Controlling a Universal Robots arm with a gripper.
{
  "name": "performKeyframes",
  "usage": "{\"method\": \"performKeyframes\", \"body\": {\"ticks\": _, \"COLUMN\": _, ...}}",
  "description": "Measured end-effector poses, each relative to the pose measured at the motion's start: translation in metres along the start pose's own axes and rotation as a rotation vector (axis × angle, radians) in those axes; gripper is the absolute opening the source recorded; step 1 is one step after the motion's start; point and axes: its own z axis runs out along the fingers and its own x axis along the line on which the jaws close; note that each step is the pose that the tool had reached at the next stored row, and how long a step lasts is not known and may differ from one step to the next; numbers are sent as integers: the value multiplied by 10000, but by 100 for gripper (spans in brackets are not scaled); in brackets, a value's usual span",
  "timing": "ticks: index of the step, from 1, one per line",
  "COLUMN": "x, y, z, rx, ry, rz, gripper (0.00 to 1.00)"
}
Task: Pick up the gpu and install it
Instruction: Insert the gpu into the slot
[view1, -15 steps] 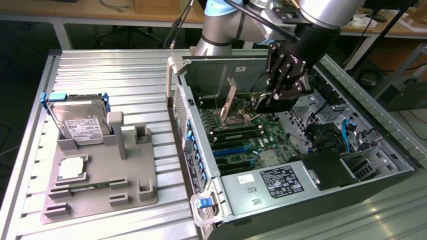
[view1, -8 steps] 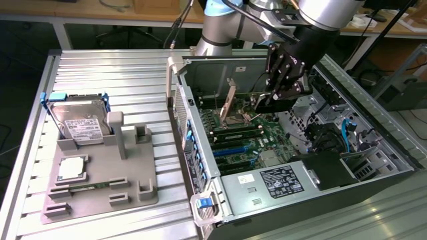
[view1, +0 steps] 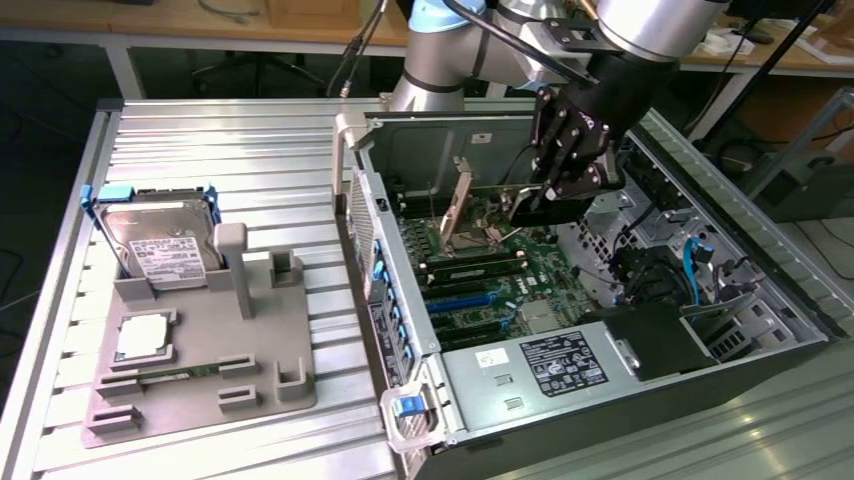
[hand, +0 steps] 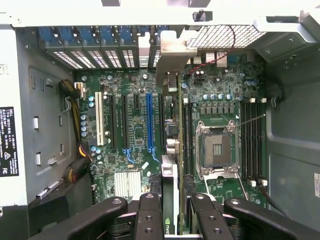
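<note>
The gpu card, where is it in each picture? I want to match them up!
Exterior view: the gpu, a slim green circuit board with a silver metal bracket, stands on edge inside the open computer case, under the black gripper.
Wrist view: the gpu runs edge-on between the gripper's black fingers, bracket toward the case's rear wall.
Shared landmark: the square silver processor socket beside the card.
</note>
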Motion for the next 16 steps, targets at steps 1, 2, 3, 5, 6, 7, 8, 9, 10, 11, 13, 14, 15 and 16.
{"method": "performKeyframes", "body": {"ticks": 1, "x": 0, "y": 0, "z": 0, "rx": 0, "ry": 0, "rz": 0, "gripper": 27}}
{"method": "performKeyframes", "body": {"ticks": 2, "x": 0, "y": 0, "z": 1, "rx": 0, "ry": 1, "rz": 0, "gripper": 27}}
{"method": "performKeyframes", "body": {"ticks": 3, "x": 0, "y": 0, "z": 2, "rx": -1, "ry": 1, "rz": 0, "gripper": 27}}
{"method": "performKeyframes", "body": {"ticks": 5, "x": 0, "y": 0, "z": 2, "rx": -1, "ry": 2, "rz": 0, "gripper": 27}}
{"method": "performKeyframes", "body": {"ticks": 6, "x": 0, "y": 0, "z": 3, "rx": 0, "ry": 1, "rz": 0, "gripper": 27}}
{"method": "performKeyframes", "body": {"ticks": 7, "x": 0, "y": 0, "z": 3, "rx": 0, "ry": 0, "rz": 0, "gripper": 27}}
{"method": "performKeyframes", "body": {"ticks": 8, "x": 0, "y": 0, "z": 5, "rx": 0, "ry": 0, "rz": 0, "gripper": 27}}
{"method": "performKeyframes", "body": {"ticks": 9, "x": 0, "y": -1, "z": 8, "rx": 1, "ry": -2, "rz": 0, "gripper": 27}}
{"method": "performKeyframes", "body": {"ticks": 10, "x": 1, "y": -1, "z": 14, "rx": 1, "ry": -3, "rz": -1, "gripper": 27}}
{"method": "performKeyframes", "body": {"ticks": 11, "x": 2, "y": -1, "z": 19, "rx": 1, "ry": -2, "rz": 0, "gripper": 27}}
{"method": "performKeyframes", "body": {"ticks": 13, "x": 3, "y": -2, "z": 40, "rx": 0, "ry": -1, "rz": 0, "gripper": 27}}
{"method": "performKeyframes", "body": {"ticks": 14, "x": 4, "y": -2, "z": 52, "rx": 1, "ry": -1, "rz": -1, "gripper": 27}}
{"method": "performKeyframes", "body": {"ticks": 15, "x": 6, "y": -2, "z": 61, "rx": 0, "ry": 0, "rz": 0, "gripper": 27}}
{"method": "performKeyframes", "body": {"ticks": 16, "x": 9, "y": -3, "z": 76, "rx": 1, "ry": 0, "rz": 1, "gripper": 27}}
